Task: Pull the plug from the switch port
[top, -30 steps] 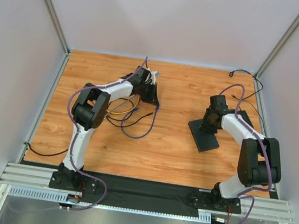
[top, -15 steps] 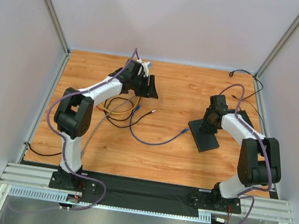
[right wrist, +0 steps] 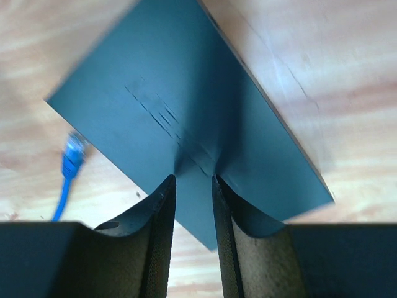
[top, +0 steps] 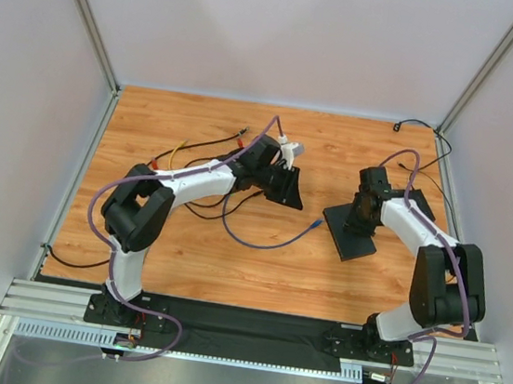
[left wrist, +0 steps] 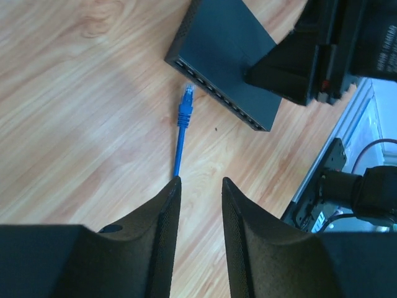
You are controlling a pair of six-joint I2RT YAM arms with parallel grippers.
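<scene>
The flat black switch box (top: 355,243) lies right of centre, its row of ports (left wrist: 214,89) facing the left arm. The blue plug (top: 316,224) lies loose on the wood just short of that port edge, out of any socket; it also shows in the left wrist view (left wrist: 185,99) and the right wrist view (right wrist: 72,155). My left gripper (top: 288,192) hovers open and empty above the blue cable (left wrist: 178,152), fingertips (left wrist: 172,186) apart. My right gripper (top: 358,218) is slightly open, its tips resting on the box top (right wrist: 186,87).
A tangle of orange, black and red-tipped cables (top: 197,180) lies behind the left arm. A thin black cord (top: 424,126) runs along the back right corner. Walls and aluminium posts enclose the wooden table (top: 257,267).
The blue plug went from beside the left gripper to the wood next to the switch and stayed there. My left gripper swung back, then forward-right toward the plug. The right arm barely moved.
</scene>
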